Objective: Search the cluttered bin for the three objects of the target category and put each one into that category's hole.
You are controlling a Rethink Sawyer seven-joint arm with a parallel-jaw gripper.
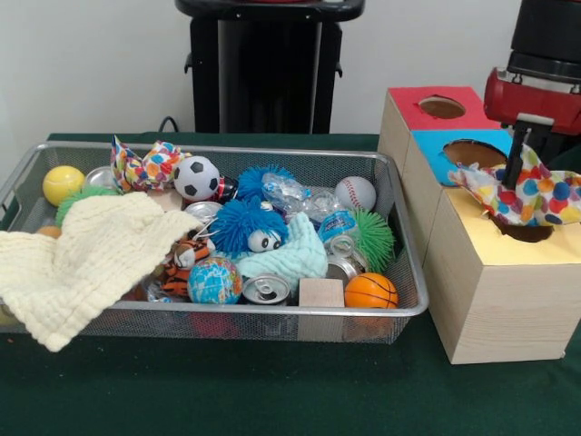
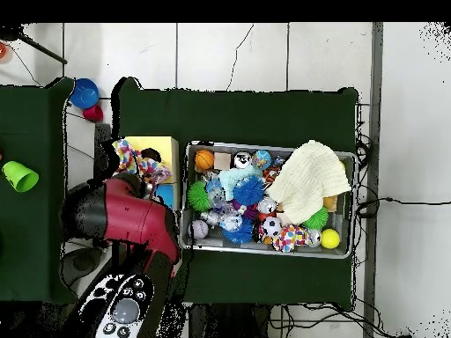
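Note:
The wire mesh bin (image 1: 413,311) stands on the green table and is full of toys, cans and cloths; it also shows in the overhead view (image 2: 264,146). One confetti cloth (image 1: 145,165) lies at the bin's far left corner, and also shows in the overhead view (image 2: 291,238). My gripper (image 1: 518,168) is over the largest wooden box (image 1: 499,300), shut on a second confetti cloth (image 1: 531,195). That cloth hangs spread over the yellow-surround hole (image 1: 525,232), its lower part across the opening. In the overhead view the cloth (image 2: 130,158) sits on the yellow box top (image 2: 157,145). A third confetti cloth is hidden.
A pale-yellow waffle cloth (image 1: 86,259) drapes over the bin's left front rim. A mint-green cloth (image 1: 286,259), soccer ball (image 1: 196,178), basketball (image 1: 370,291) and cans fill the bin. The blue-surround hole (image 1: 474,153) and red-surround hole (image 1: 442,107) lie behind the yellow one.

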